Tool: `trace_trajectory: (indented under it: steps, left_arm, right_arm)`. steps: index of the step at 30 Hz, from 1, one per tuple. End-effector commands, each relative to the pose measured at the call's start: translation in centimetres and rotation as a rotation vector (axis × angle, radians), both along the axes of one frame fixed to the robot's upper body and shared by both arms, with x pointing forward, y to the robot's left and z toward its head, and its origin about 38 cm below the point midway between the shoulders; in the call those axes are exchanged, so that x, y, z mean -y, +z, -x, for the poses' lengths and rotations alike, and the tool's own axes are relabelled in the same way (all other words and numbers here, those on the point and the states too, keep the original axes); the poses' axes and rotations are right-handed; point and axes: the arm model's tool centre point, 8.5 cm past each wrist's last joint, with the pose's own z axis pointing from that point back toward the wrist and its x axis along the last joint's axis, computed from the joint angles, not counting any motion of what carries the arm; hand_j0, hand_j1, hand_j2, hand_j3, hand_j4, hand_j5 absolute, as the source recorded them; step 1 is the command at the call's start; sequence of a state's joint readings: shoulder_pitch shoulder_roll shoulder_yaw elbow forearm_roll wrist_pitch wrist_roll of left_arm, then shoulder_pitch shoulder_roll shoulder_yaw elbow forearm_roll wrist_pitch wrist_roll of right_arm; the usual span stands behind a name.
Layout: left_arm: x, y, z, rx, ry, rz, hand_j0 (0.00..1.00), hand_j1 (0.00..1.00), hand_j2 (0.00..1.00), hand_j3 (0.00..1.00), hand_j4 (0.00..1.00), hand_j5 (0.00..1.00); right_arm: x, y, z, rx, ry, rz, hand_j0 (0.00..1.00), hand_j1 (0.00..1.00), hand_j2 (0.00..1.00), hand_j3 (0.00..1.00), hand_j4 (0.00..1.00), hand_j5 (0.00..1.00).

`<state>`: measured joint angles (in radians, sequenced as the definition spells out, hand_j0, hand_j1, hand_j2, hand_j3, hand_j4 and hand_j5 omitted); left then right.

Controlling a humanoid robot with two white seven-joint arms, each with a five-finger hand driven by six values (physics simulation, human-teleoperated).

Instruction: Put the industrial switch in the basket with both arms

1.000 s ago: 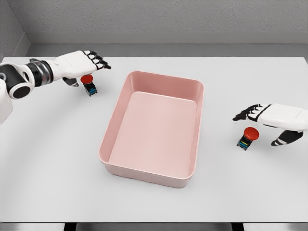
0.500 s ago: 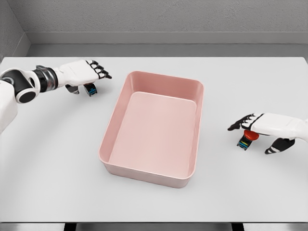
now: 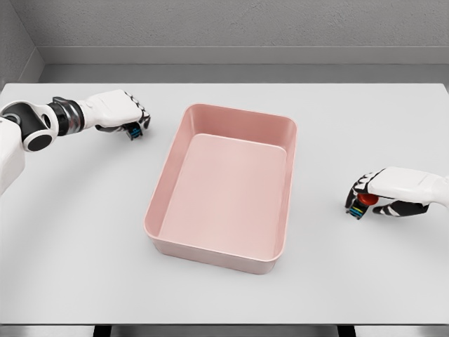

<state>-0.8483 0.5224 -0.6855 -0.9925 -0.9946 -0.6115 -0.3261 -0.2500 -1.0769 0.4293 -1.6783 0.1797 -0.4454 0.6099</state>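
Pink basket sits mid-table between my arms. My left hand has curled onto one industrial switch, my right hand onto the other; both switches look table-bound, gripped for lifting.

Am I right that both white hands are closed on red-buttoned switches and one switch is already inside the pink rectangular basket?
Not quite. The head view shows the pink rectangular basket empty. The left hand and right hand each close on a red-buttoned switch that sits on the white table, outside the basket.
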Motion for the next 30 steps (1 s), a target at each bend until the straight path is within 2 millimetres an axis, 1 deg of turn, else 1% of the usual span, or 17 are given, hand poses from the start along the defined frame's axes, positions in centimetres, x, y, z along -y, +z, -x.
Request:
trace_trajectory:
  steps: [1, 4, 9, 11, 13, 16, 19, 20, 21, 24, 26, 28, 30]
  left_arm:
    - [0.0, -0.1, 0.0, -0.009, 0.003, -0.007, 0.39, 0.39, 0.39, 0.39, 0.39, 0.39]
    - [0.0, -0.1, 0.0, -0.009, 0.002, -0.008, 0.36, 0.36, 0.36, 0.36, 0.36, 0.36]
    - [0.1, 0.3, 0.0, -0.001, -0.001, 0.005, 0.36, 0.36, 0.36, 0.36, 0.36, 0.36]
    - [0.4, 0.7, 0.0, 0.010, -0.008, 0.012, 0.36, 0.36, 0.36, 0.36, 0.36, 0.36]
    - [1.6, 1.7, 0.3, 0.041, -0.047, 0.025, 0.36, 0.36, 0.36, 0.36, 0.36, 0.36]
    - [1.4, 3.0, 0.2, 0.065, -0.036, 0.070, 0.36, 0.36, 0.36, 0.36, 0.36, 0.36]
    - [1.2, 5.6, 0.3, 0.127, -0.041, 0.119, 0.36, 0.36, 0.36, 0.36, 0.36, 0.36]
    - [1.3, 6.2, 0.3, 0.142, -0.044, 0.127, 0.36, 0.36, 0.36, 0.36, 0.36, 0.36]
    - [1.6, 6.9, 0.6, 0.157, -0.058, 0.147, 0.36, 0.36, 0.36, 0.36, 0.36, 0.36]
    - [2.0, 8.0, 1.1, 0.171, -0.086, 0.191, 0.36, 0.36, 0.36, 0.36, 0.36, 0.36]
    - [1.6, 9.7, 1.7, 0.206, -0.100, 0.214, 0.36, 0.36, 0.36, 0.36, 0.36, 0.36]
    - [1.7, 10.4, 2.7, 0.226, -0.121, 0.241, 0.36, 0.36, 0.36, 0.36, 0.36, 0.36]
    - [1.8, 10.9, 3.5, 0.238, -0.138, 0.269, 0.36, 0.36, 0.36, 0.36, 0.36, 0.36]
  right_arm:
    - [0.0, 0.0, 0.0, -0.002, -0.001, 0.001, 0.49, 0.49, 0.49, 0.49, 0.49, 0.49]
    - [0.0, 0.1, 0.0, 0.000, 0.002, 0.000, 0.45, 0.45, 0.45, 0.45, 0.45, 0.45]
    - [-0.1, 0.1, 0.0, 0.000, 0.003, 0.000, 0.45, 0.45, 0.45, 0.45, 0.45, 0.45]
    - [-0.2, 0.4, -0.1, 0.010, 0.006, -0.001, 0.45, 0.45, 0.45, 0.45, 0.45, 0.45]
    - [-0.2, 0.6, -0.2, 0.015, 0.008, 0.000, 0.45, 0.45, 0.45, 0.45, 0.45, 0.45]
    - [-0.2, 0.9, -0.2, 0.022, 0.008, -0.001, 0.45, 0.45, 0.45, 0.45, 0.45, 0.45]
    - [-0.4, 1.9, -0.5, 0.045, 0.017, -0.005, 0.45, 0.45, 0.45, 0.45, 0.45, 0.45]
    - [-0.4, 2.1, -0.6, 0.052, 0.018, -0.007, 0.45, 0.45, 0.45, 0.45, 0.45, 0.45]
    - [-0.4, 2.7, -0.9, 0.067, 0.017, -0.005, 0.45, 0.45, 0.45, 0.45, 0.45, 0.45]
    - [-0.4, 4.1, -1.5, 0.101, 0.018, -0.005, 0.44, 0.44, 0.44, 0.44, 0.44, 0.44]
    - [-0.5, 4.7, -1.8, 0.119, 0.020, -0.006, 0.44, 0.44, 0.44, 0.44, 0.44, 0.44]
    - [-1.2, 5.3, -1.7, 0.137, 0.040, -0.011, 0.44, 0.44, 0.44, 0.44, 0.44, 0.44]
    - [-1.3, 5.7, -1.9, 0.149, 0.044, -0.012, 0.44, 0.44, 0.44, 0.44, 0.44, 0.44]
